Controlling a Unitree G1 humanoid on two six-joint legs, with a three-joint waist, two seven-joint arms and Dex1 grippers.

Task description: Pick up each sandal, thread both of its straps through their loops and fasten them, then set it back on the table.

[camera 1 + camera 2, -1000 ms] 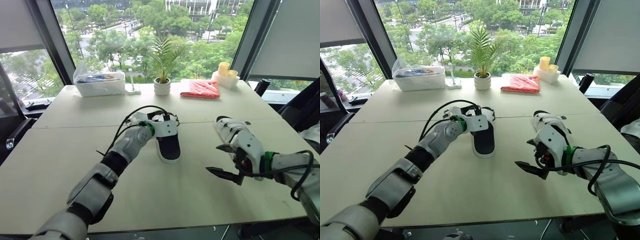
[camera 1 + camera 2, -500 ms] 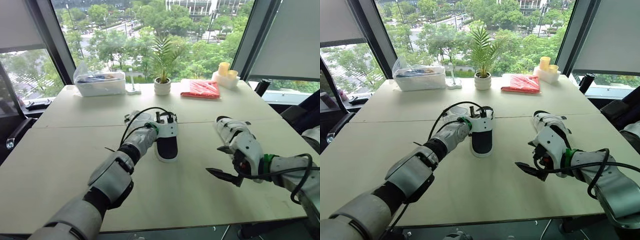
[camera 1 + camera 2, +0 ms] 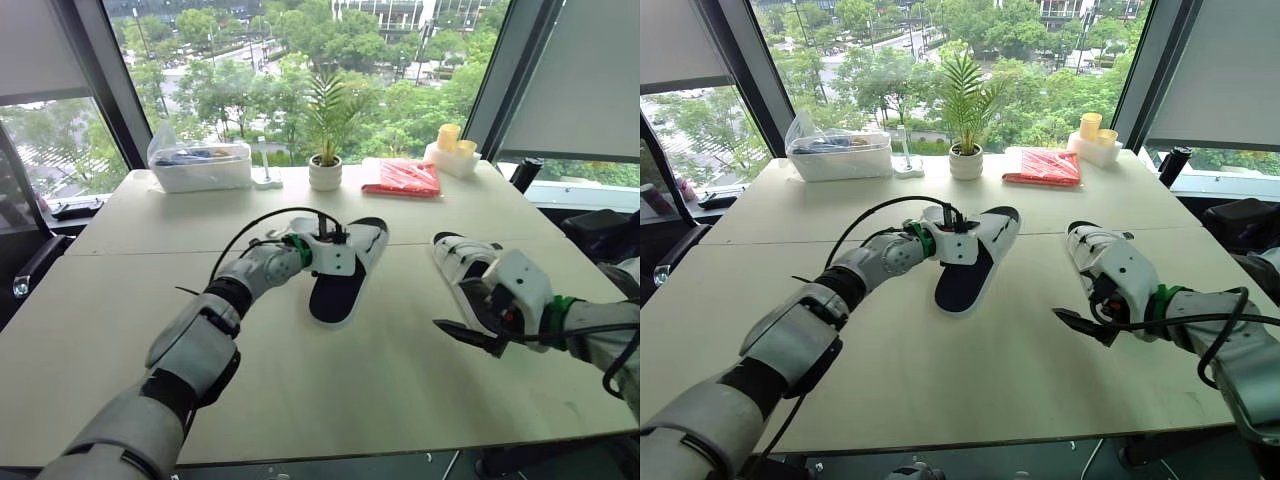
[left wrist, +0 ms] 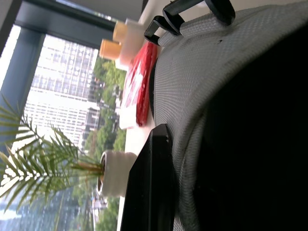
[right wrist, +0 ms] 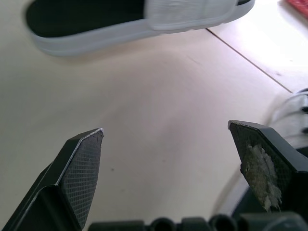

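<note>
Found the sandal [image 3: 335, 295] lying slantwise at the middle of the table [image 3: 150, 300], toe aimed far and right. Saw the left gripper [image 3: 325, 245] clamped on its white strap (one black finger pressed flat against the mesh), likely a hold for lifting it and presenting the loops. Noted the second sandal [image 3: 462, 262] flat on the right side, just beside the right gripper [image 5: 164, 127]. Saw that one hovering low over bare tabletop, spread wide and empty, seemingly kept ready to take a strap end.
</note>
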